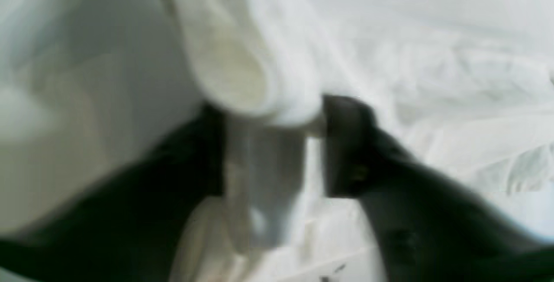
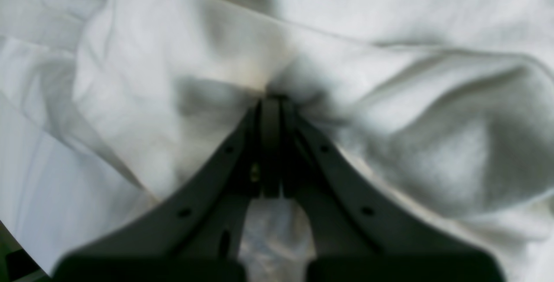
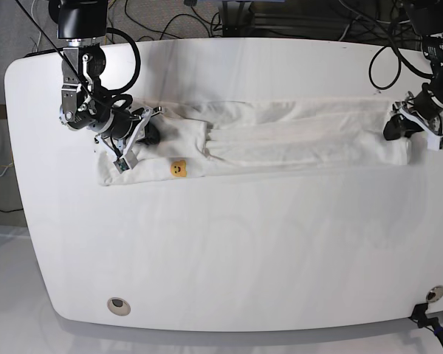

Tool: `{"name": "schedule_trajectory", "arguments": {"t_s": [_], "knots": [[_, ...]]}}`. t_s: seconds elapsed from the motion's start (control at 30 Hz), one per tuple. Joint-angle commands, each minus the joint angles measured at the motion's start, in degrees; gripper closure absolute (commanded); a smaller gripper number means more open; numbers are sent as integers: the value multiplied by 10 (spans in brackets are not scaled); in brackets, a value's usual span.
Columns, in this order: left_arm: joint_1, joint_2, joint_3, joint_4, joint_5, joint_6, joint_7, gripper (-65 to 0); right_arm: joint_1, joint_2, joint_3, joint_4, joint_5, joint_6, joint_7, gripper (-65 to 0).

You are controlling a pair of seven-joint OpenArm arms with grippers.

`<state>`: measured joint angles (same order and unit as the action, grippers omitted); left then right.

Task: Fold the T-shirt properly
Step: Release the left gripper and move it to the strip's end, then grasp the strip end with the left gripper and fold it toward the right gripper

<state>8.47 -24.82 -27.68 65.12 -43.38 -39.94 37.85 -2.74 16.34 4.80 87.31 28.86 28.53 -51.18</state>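
T-shirt (image 3: 280, 133): long narrow white band across far half of worktop (image 3: 229, 251), folded lengthwise, wrinkled; small yellow-orange print (image 3: 179, 169) showing near one end. Right gripper (image 2: 270, 100) at print end of T-shirt, pressed together, pinching bunched cloth, folds radiating from tips. Left gripper (image 1: 277, 143) at opposite end of T-shirt, spread partway, rolled white cloth edge between dark fingers (image 1: 346, 143); blurred view, firm hold or not cannot tell. Black cables (image 3: 125, 44) beyond worktop's far edge.
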Motion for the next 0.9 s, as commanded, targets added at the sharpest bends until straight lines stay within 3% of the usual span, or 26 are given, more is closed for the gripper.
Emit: {"name": "schedule_trajectory", "arguments": {"t_s": [0.0,0.07,0.23,0.47,0.7,0.87], "knots": [[-2,-8,-1,4,3,-1,9,-71,7,7,3,6,-5,1,-2,0],[-3,-8,-1,4,3,-1,9,0,7,7,3,6,-5,1,-2,0],[-3,-8,-1,22,3,-1,9,0,7,6,3,6,-5,1,-2,0],[21,13,3,158,3,-1,9,0,7,-9,3,6,-6,1,-2,0],[29,22,94,268,3,-1,9,0,7,-18,3,6,-6,1,-2,0],[28,67,115,310,3,-1,9,0,7,-19,3,6,-6,0,-2,0]]}}
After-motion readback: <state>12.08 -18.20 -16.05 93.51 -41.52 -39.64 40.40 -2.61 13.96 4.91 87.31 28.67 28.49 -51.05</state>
